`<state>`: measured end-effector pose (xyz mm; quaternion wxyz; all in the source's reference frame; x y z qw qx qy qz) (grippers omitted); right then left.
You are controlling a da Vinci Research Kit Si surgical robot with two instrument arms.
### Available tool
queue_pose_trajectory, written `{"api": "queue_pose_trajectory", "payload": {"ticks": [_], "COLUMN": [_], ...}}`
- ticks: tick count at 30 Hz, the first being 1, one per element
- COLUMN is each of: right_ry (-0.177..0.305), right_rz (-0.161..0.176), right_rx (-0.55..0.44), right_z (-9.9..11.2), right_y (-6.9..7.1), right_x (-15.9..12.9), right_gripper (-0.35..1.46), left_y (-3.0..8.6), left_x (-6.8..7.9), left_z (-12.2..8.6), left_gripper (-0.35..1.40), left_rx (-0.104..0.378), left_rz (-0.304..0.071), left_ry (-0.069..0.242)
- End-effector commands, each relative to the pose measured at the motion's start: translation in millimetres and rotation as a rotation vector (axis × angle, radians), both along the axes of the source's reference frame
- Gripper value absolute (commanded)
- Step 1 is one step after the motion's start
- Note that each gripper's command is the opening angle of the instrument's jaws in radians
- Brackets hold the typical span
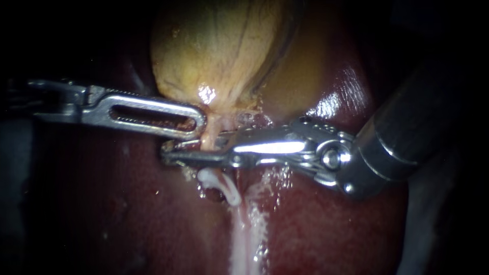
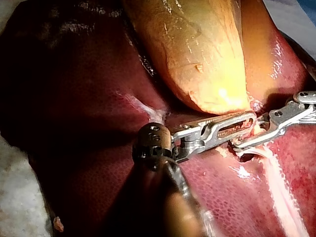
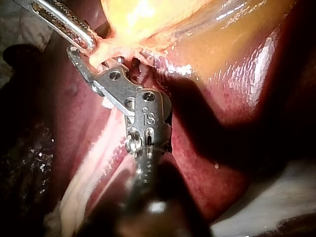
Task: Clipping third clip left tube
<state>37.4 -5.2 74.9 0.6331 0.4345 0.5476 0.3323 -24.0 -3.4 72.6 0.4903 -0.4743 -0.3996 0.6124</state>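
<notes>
- Liver (image 1: 127,214) nearest us, filling 6 o'clock
- our right instrument (image 1: 175,153) enters from 3 o'clock, jaws narrowly apart, straddling the tube (image 1: 208,140) at centre
- our left instrument (image 1: 198,122) from 9 o'clock, jaws closed on the lower end of the gallbladder (image 1: 219,46), towards 12

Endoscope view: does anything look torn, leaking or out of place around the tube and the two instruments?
Nothing looks spilled or torn. The white spot is a plastic clip already in place just under the right instrument, where it crosses the tube. The left instrument sits by the gallbladder.
</notes>
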Motion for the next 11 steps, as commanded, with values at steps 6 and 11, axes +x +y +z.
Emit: {"api": "queue_pose_trajectory", "payload": {"ticks": [6, 11], "right_ry": [0.000, -0.001], "right_rz": [-0.006, -0.010], "right_rx": [0.002, 0.002], "right_z": [0.3, 0.4], "right_y": [-0.4, -0.4], "right_x": [0.1, 0.1], "right_gripper": [-0.35, -0.35], "left_y": [0.1, 0.2], "left_x": [0.0, 0.0], "left_z": [0.1, 0.3], "left_gripper": [-0.35, -0.35], "left_rx": [0.000, 0.000], "left_rz": [0.000, 0.001], "left_ry": [0.000, -0.001]}}
